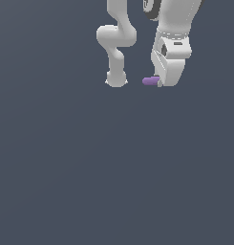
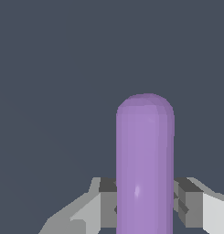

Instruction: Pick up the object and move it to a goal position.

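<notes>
Between fingers of hand: purple rod, clamped, sticking out sideways; no containers visible.

the small purple rod with rounded ends looks like smooth plastic, softly glossy, with a faint pale highlight low on its side. the white robot arm has a smooth, satin shell like moulded plastic, shaded without sharp reflections. the white gripper matches it; the dark grey pads on its jaws look matt, faceted. the dark blue-grey ground is flat, uniform, matt, without texture.
</notes>
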Controlling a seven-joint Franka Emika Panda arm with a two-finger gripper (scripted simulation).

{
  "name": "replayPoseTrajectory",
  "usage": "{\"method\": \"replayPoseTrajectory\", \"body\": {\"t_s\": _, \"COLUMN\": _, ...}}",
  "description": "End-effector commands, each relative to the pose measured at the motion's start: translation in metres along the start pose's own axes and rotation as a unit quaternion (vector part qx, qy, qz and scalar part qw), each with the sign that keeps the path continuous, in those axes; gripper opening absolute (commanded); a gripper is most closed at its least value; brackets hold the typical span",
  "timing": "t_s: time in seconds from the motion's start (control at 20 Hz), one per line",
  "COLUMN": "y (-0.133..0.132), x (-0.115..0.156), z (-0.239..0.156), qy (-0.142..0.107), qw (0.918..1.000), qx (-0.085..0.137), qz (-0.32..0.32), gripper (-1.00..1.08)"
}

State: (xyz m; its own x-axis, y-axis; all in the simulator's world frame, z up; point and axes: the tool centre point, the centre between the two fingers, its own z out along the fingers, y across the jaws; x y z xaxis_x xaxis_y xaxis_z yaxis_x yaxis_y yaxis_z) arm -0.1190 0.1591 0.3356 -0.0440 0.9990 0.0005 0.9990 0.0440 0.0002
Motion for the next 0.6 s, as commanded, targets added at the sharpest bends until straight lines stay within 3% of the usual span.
{"method": "replayPoseTrajectory", "body": {"t_s": 0.0, "y": -0.007, "x": 0.003, "z": -0.025, "qy": 0.001, "qw": 1.0, "qx": 0.001, "qz": 0.0, "gripper": -1.0}}
{"method": "replayPoseTrajectory", "body": {"t_s": 0.55, "y": -0.025, "x": 0.011, "z": -0.104, "qy": 0.0, "qw": 1.0, "qx": 0.0, "qz": 0.002, "gripper": -1.0}}
